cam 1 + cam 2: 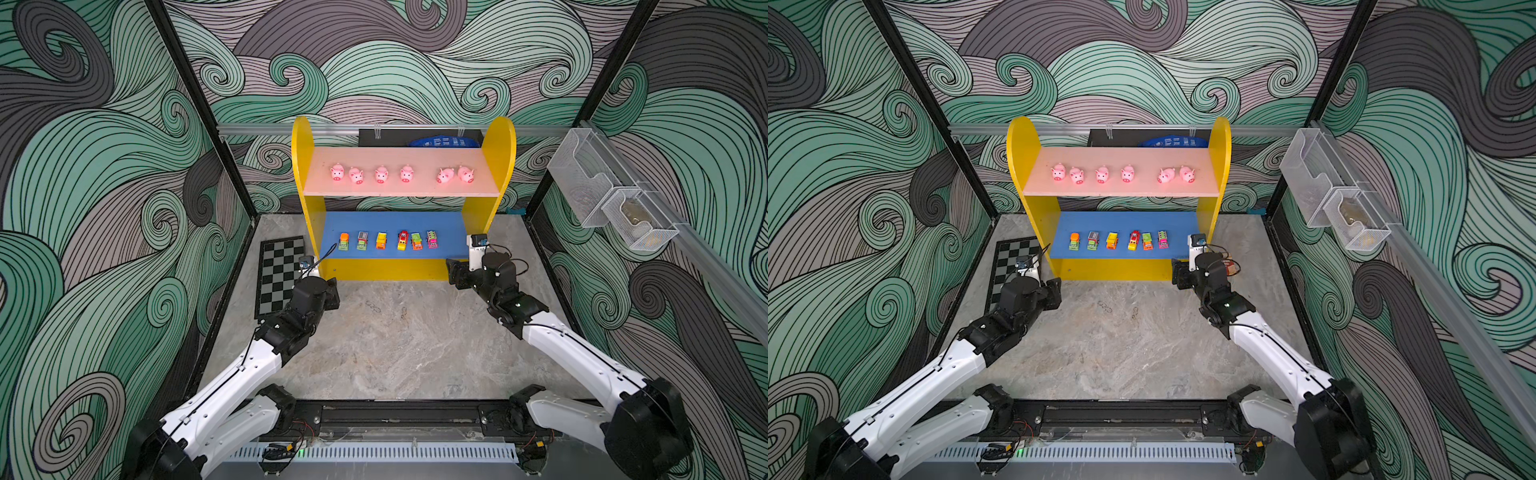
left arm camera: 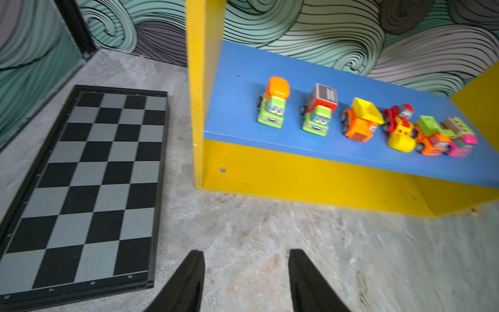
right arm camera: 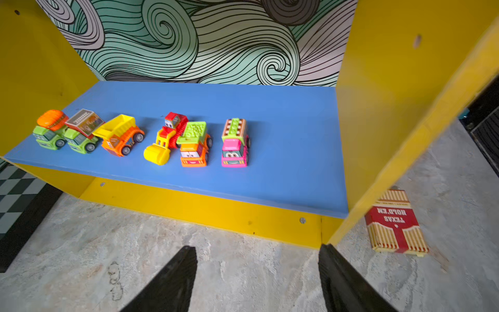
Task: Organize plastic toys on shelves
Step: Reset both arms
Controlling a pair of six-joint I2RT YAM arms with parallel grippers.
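The yellow shelves (image 1: pixel 302 166) stand at the back of the table. Several pink pigs (image 1: pixel 381 174) line the pale pink upper board (image 1: pixel 399 190). Several toy vehicles (image 1: pixel 381 240) stand in a row on the blue lower board (image 1: pixel 451 232); the left wrist view shows the green and orange ones (image 2: pixel 272 108) nearest, the right wrist view the pink truck (image 3: pixel 234 146) nearest. My left gripper (image 2: pixel 245 255) hangs open over bare table in front of the shelves' left corner. My right gripper (image 3: pixel 258 250) is open and empty in front of the right corner, one fingertip (image 3: pixel 328 251) near the yellow base.
A grey-black checkerboard (image 1: pixel 280 274) lies flat left of the shelves, beside my left arm. A red-and-tan card box (image 3: pixel 394 221) lies on the table right of the shelves. Wire mesh baskets (image 1: pixel 602 187) hang on the right wall rail.
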